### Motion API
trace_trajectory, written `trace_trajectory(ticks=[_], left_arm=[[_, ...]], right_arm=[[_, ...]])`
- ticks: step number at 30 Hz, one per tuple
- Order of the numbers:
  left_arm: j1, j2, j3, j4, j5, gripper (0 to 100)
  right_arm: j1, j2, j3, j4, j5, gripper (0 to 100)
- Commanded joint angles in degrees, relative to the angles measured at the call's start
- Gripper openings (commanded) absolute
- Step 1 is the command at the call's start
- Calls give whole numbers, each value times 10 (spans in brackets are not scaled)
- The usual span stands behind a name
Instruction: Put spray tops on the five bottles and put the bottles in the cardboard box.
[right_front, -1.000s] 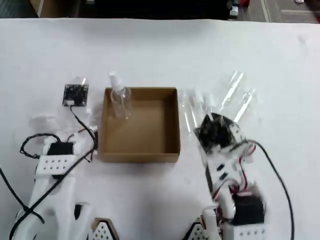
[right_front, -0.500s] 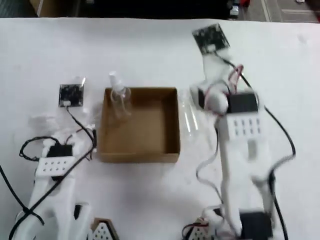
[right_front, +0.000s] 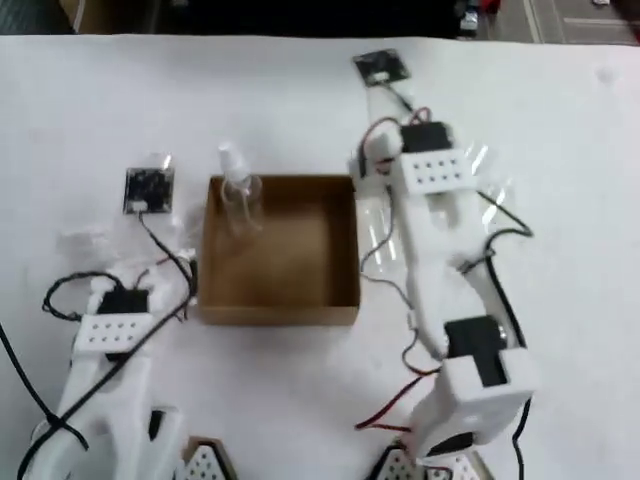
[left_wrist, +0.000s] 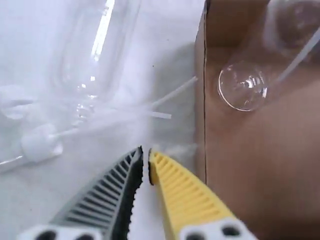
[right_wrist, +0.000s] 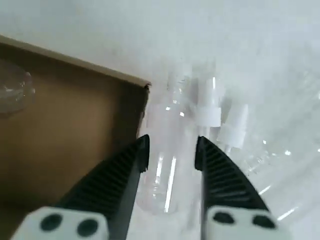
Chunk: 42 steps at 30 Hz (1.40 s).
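Observation:
The cardboard box (right_front: 280, 300) sits mid-table with one capped clear bottle (right_front: 240, 198) standing in its far left corner. In the right wrist view my right gripper (right_wrist: 170, 147) is open, its black fingers straddling an uncapped clear bottle (right_wrist: 167, 150) that lies just outside the box wall (right_wrist: 75, 65). Two white spray tops (right_wrist: 207, 114) lie beside that bottle. My left gripper (left_wrist: 145, 156) is shut with nothing in it, low over the table beside the box's left wall (left_wrist: 201, 100). Ahead of it lie a clear bottle (left_wrist: 95, 50) and two spray tops (left_wrist: 40, 145) with their tubes.
More clear bottles (right_front: 480, 180) lie on the white table right of the box, partly under the right arm (right_front: 440, 230). The left arm (right_front: 110, 340) and its cables stand left of the box. The table's far edge (right_front: 250, 38) runs across the back.
The right arm swung from the front right up and out, and now stretches over the bottles by the box's far right corner. The left arm has barely moved.

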Motion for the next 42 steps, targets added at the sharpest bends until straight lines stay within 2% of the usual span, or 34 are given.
trace_trajectory(ticks=[1,11,19,25,35,39,42], left_arm=[[7,0,-4,-14,4,23],[2,0,-4,-13,8,23],[-17,0,-4,-13,9,23],[-15,0,-4,-13,9,23],[-15,0,-4,-14,9,23],[-15,0,-4,-14,9,23],[-15,0,-4,-14,9,23]], right_arm=[[-22,21,-25,-34,8,160],[23,94,-26,-124,4,138],[19,100,-25,-163,5,135],[21,157,-26,-191,8,135],[24,188,-64,-132,13,135],[32,188,-63,-78,72,134],[40,182,-66,-61,78,134]])
